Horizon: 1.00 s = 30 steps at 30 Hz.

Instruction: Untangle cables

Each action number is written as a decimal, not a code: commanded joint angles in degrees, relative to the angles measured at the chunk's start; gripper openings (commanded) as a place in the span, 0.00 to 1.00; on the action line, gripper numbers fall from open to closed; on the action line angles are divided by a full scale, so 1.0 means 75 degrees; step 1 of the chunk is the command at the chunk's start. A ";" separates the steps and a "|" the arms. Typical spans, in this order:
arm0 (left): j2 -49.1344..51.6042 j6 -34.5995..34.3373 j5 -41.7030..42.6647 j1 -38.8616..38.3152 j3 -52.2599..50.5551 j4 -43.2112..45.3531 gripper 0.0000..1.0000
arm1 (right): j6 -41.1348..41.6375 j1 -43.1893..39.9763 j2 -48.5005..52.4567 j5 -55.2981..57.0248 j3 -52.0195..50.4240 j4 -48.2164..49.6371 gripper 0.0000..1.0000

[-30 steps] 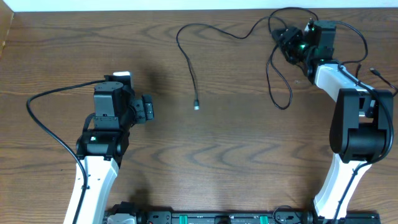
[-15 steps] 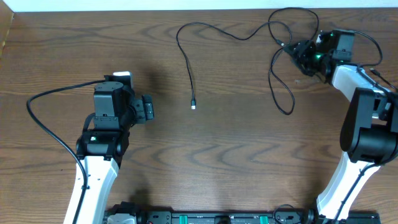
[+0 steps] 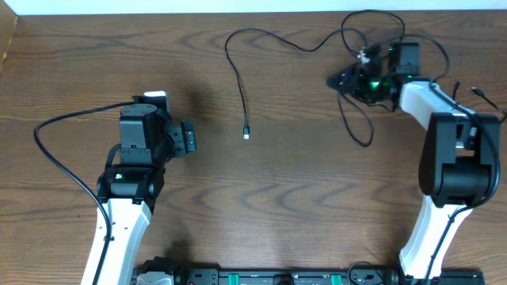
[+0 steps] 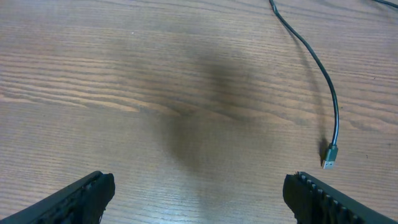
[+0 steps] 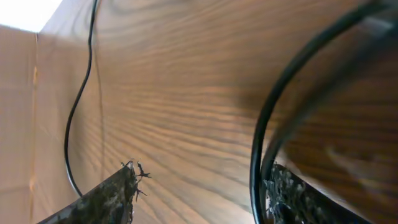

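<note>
- My right pincer [image 5: 199, 202] stands parted, and the tangled cables [image 5: 256, 149] loop just beside one finger, unclamped.
- My left pincer [image 4: 198, 198] is wide and empty, well apart from them.

No legible text, label, brand, number or sign: none on cables [image 4: 330, 155], wood surface [image 3: 301, 198], left end effector [image 4: 199, 185] or right end effector [image 5: 200, 175].

Overhead looks straight down; close wrist views skim the same table [image 3: 301, 206] and cables [image 4: 330, 154].
</note>
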 commanded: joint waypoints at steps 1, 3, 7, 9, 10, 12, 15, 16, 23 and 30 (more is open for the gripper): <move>-0.0052 -0.0038 -0.0099 0.0035 -0.0003 0.0003 0.92 | -0.0428 0.0283 -0.0035 0.0160 0.0003 0.0006 0.66; -0.0052 -0.0038 -0.0099 0.0035 -0.0003 0.0003 0.92 | -0.0431 0.0431 -0.0044 0.0481 0.0003 0.0006 0.66; -0.0052 -0.0038 -0.0099 0.0035 -0.0003 0.0003 0.92 | -0.0417 0.0551 -0.0082 0.1387 0.0003 -0.0096 0.67; -0.0052 -0.0038 -0.0099 0.0035 -0.0003 0.0003 0.92 | -0.0417 0.0548 -0.0096 0.1419 0.0003 -0.0067 0.66; -0.0052 -0.0038 -0.0099 0.0035 -0.0003 0.0003 0.92 | -0.0417 0.0539 -0.0119 0.1466 0.0003 -0.0073 0.66; -0.0052 -0.0035 -0.0099 0.0035 -0.0003 0.0003 0.92 | -0.0431 0.0533 -0.0175 0.1827 0.0003 -0.0166 0.67; -0.0052 -0.0038 -0.0099 0.0035 0.0000 0.0003 0.92 | -0.0632 0.0493 -0.0405 0.2993 0.0003 -0.0536 0.70; -0.0052 -0.0038 -0.0099 0.0035 -0.0003 0.0003 0.92 | -0.0699 0.0475 -0.0507 0.3314 0.0003 -0.0650 0.70; -0.0052 -0.0038 -0.0099 0.0035 -0.0003 0.0003 0.92 | -0.1492 0.0408 -0.1647 0.3719 0.0003 -0.1329 0.72; -0.0052 -0.0038 -0.0099 0.0035 -0.0003 0.0003 0.92 | -0.2259 0.0962 -0.2034 0.2940 0.0003 -0.1699 0.73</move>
